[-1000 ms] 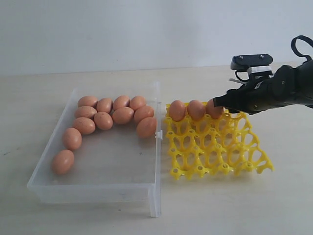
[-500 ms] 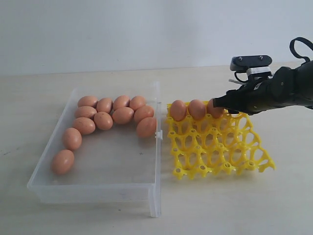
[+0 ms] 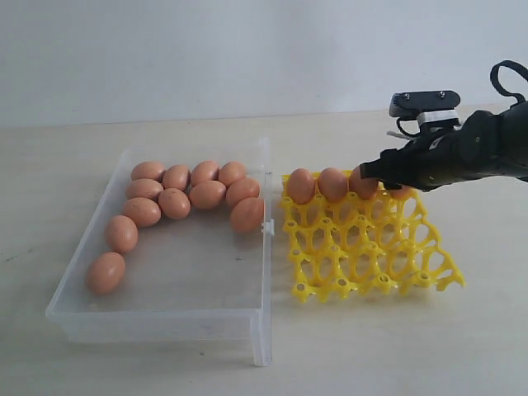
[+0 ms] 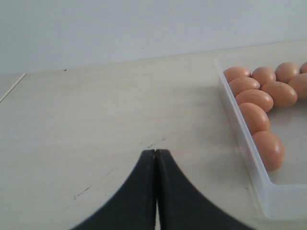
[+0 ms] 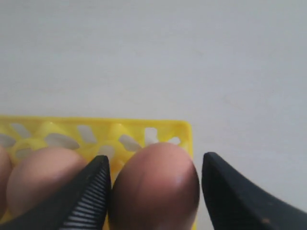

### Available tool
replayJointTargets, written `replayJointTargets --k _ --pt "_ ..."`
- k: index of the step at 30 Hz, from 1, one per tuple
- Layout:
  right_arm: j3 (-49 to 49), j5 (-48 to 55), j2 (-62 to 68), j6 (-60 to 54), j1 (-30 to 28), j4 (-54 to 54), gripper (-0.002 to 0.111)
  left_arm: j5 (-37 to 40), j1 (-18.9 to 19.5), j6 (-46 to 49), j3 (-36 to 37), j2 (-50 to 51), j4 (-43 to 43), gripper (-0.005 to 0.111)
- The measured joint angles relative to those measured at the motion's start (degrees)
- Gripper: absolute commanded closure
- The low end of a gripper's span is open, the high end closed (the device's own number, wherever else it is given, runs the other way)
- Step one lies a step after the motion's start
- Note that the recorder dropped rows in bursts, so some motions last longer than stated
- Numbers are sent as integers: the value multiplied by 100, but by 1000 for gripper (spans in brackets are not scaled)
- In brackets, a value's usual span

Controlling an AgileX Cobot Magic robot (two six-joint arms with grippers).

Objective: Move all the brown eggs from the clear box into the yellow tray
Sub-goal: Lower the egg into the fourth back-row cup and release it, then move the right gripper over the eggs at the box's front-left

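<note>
Twelve brown eggs (image 3: pixel 174 203) lie in the clear box (image 3: pixel 190 272), as before. Right gripper (image 5: pixel 156 159) jaws are spread wider now, flanking one egg (image 5: pixel 153 191) seated in the yellow tray (image 3: pixel 342 286), which has shifted slightly rightward. Left gripper (image 4: pixel 155 153) jaws are pressed together above the table (image 4: pixel 96 120).

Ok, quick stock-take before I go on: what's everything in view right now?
Eggs in box: twelve, brown, clustered along its far and left sides.
Eggs in tray: at least three, brown, far row; one stands between the right tool's jaws.
Box: one, clear, left on the table.
Tray: one, yellow, right of the box.
Table: one, pale beige, under everything.
Left tool: one, black, shut, over bare table beside the box.
Right tool: one, black, open, at the tray's far row.
</note>
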Motion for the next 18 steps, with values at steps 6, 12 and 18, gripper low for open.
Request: replayJointTargets --k 6,12,18 --pt "0 -11 -288 0 0 0 53 0 0 0 0 0 0 107" --pt "0 111 -944 0 106 0 53 0 0 0 0 0 0 107" --pt "0 465 -1574 0 645 52 54 0 0 0 0 0 0 107"
